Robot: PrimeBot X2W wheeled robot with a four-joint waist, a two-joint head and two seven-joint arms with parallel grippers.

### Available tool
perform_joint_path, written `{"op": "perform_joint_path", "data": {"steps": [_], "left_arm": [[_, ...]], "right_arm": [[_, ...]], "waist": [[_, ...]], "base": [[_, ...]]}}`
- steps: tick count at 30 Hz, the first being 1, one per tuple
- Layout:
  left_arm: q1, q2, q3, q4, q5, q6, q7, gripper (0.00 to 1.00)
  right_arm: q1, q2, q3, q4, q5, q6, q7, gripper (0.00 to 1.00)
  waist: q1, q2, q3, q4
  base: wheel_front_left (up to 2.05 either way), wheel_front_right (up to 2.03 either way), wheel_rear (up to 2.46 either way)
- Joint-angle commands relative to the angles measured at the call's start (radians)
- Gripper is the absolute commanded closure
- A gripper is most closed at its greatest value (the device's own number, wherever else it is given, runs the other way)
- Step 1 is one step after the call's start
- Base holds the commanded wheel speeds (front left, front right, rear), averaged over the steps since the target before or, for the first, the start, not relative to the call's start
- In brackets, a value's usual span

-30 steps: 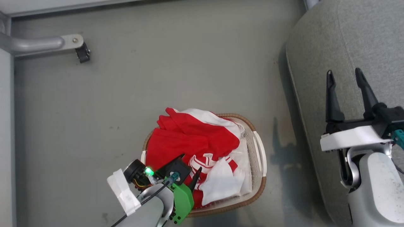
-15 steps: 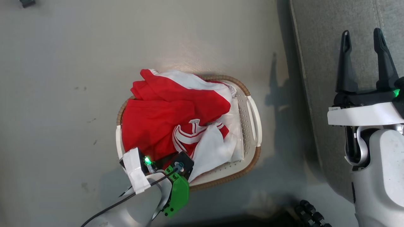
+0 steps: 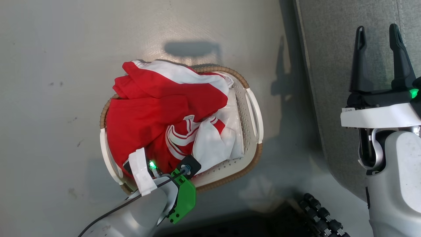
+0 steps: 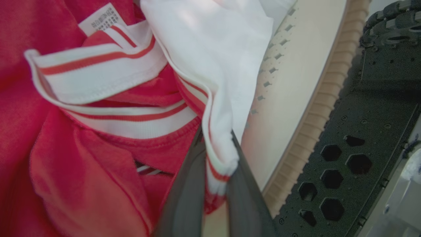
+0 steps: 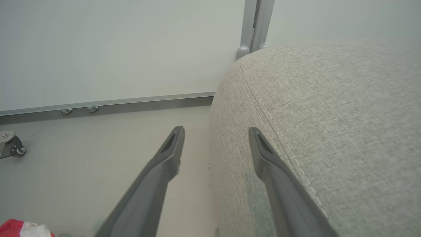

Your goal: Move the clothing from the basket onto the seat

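Observation:
The clothing [image 3: 158,112], red with white panels and stripes, is heaped in the oval white basket [image 3: 250,98] on the floor. My left gripper [image 4: 217,144] reaches down into the pile near the basket's front edge. In the left wrist view it is shut on a white, red-striped hem of the clothing [image 4: 82,148], close to the perforated basket wall [image 4: 296,82]. My right gripper [image 3: 377,29] is open and holds nothing, raised over the edge of the grey seat [image 3: 329,49]. The right wrist view shows that right gripper [image 5: 216,131] beside the seat [image 5: 329,115], with a scrap of clothing [image 5: 13,228] at the lower left.
The basket stands on grey floor just left of the seat. My black base [image 3: 322,214] lies close below the basket, and in the left wrist view this base [image 4: 361,148] is right beside the brown rim. A wall with a metal rail [image 5: 131,102] and a caster [image 5: 11,146] stands beyond.
My left gripper has gone from open to shut on the striped hem inside the basket. The head camera has tilted, shifting the whole picture. The right gripper stays open.

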Motion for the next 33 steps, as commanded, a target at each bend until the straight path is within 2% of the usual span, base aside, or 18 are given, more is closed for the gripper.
{"op": "perform_joint_path", "data": {"steps": [1,8,18,22,26,33], "left_arm": [[-0.013,0.008,-0.006,0.001,-0.009,0.001,-0.008,1.0],[-0.006,0.009,-0.012,0.005,-0.061,0.001,-0.085,1.0],[0.011,0.034,0.044,-0.054,-0.129,0.001,-0.163,1.0],[0.018,0.081,0.091,-0.161,-0.104,0.02,-0.164,1.0],[0.034,0.163,0.126,-0.294,-0.048,0.036,-0.163,1.0],[-0.029,0.293,0.108,-0.435,0.054,0.04,-0.164,1.0]], "right_arm": [[-0.006,-0.002,0.0,0.006,0.007,0.0,-0.003,0.0],[0.029,-0.002,0.001,0.031,0.0,0.0,-0.003,0.0],[0.103,-0.002,0.005,0.085,-0.024,0.0,-0.003,0.0],[0.139,-0.002,0.004,0.106,-0.038,0.0,-0.003,0.0],[0.177,-0.002,0.004,0.122,-0.046,0.0,-0.003,0.0],[0.25,-0.002,0.018,0.153,-0.058,0.0,-0.003,0.0]], "waist": [[-0.0002,0.0,-0.014,0.003],[-0.0002,0.0,-0.102,0.024],[-0.0002,0.0,-0.312,0.071],[-0.0002,0.0,-0.395,0.089],[-0.0002,0.0,-0.479,0.104],[-0.0002,0.0,-0.612,0.122]], "base": [[0.0,0.0,0.0],[0.0,0.0,0.0],[0.0,0.0,0.0],[0.0,0.0,0.0],[0.0,0.0,0.0],[0.0,0.0,0.0]]}}
